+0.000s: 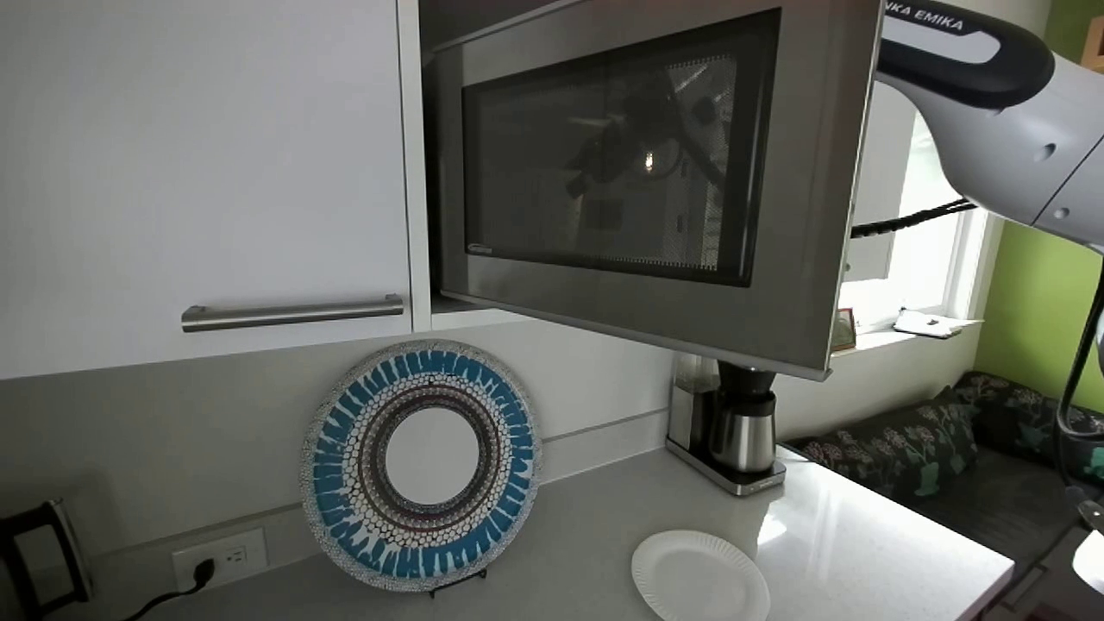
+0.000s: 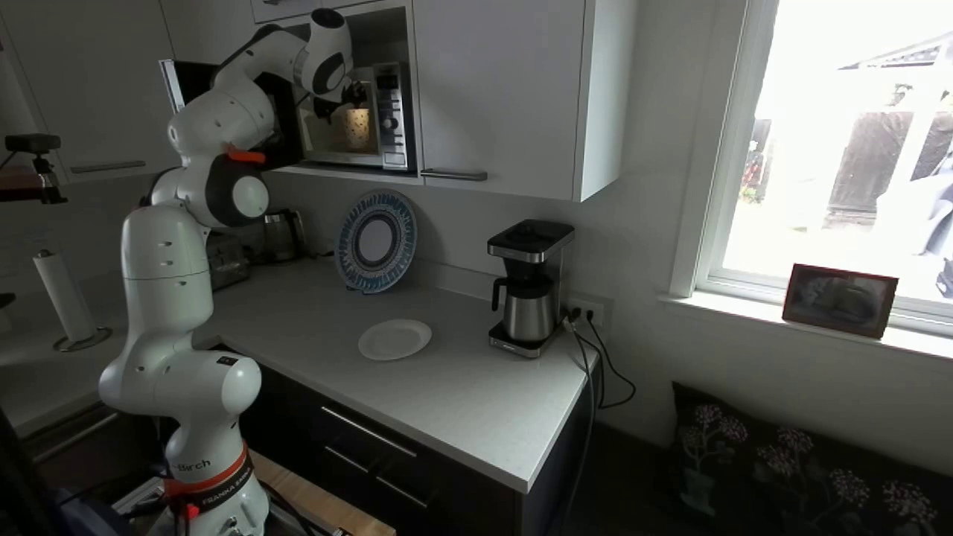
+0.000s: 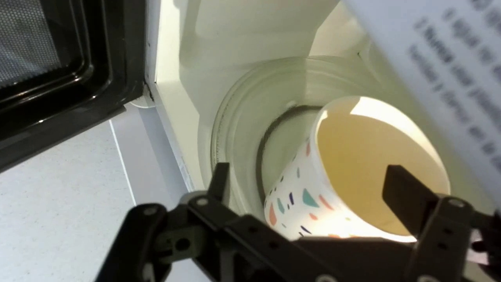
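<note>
My gripper (image 3: pixel 308 176) is open, with its black fingers wide apart. A paper cup (image 3: pixel 291 196) with coloured specks and a tan inside stands on a round glass turntable (image 3: pixel 244 117) inside the microwave. In the wrist view, one finger overlaps the cup's mouth and the other is outside the cup, to its left; I cannot tell if either touches it. In an exterior view, the gripper (image 2: pixel 342 103) is at the microwave opening, by the top of the upright cup (image 2: pixel 359 130). The microwave door (image 1: pixel 802 172) hangs open and hides the gripper in the other exterior view.
The microwave (image 2: pixel 394 123) sits in a cabinet niche, its open door (image 3: pixel 90 90) beside the opening. A printed label (image 3: pixel 450 70) is close at upper right. On the counter below are a white plate (image 2: pixel 394 339), a coffee maker (image 2: pixel 528 298) and a round blue decoration (image 2: pixel 350 253).
</note>
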Controlling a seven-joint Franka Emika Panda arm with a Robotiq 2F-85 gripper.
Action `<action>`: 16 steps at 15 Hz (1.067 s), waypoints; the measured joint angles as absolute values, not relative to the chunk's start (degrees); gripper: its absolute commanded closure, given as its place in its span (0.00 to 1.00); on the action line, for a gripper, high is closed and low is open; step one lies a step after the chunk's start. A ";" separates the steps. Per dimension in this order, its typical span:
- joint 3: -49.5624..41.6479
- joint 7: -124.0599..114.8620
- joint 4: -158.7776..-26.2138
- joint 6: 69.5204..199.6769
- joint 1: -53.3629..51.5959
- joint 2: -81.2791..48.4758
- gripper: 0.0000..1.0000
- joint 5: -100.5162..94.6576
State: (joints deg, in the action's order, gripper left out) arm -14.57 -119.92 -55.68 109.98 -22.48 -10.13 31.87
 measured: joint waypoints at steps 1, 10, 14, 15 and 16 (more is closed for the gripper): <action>-14.55 -119.77 -56.36 111.11 -22.73 -9.95 0.01 31.83; -12.84 -119.98 -70.29 132.03 -26.13 -4.62 0.00 32.74; -12.88 -119.98 -69.99 131.97 -26.03 -4.66 0.00 32.74; -12.87 -119.98 -69.99 131.97 -26.04 -4.67 0.00 32.74; -12.87 -120.08 -70.03 132.17 -26.06 -4.68 0.00 32.54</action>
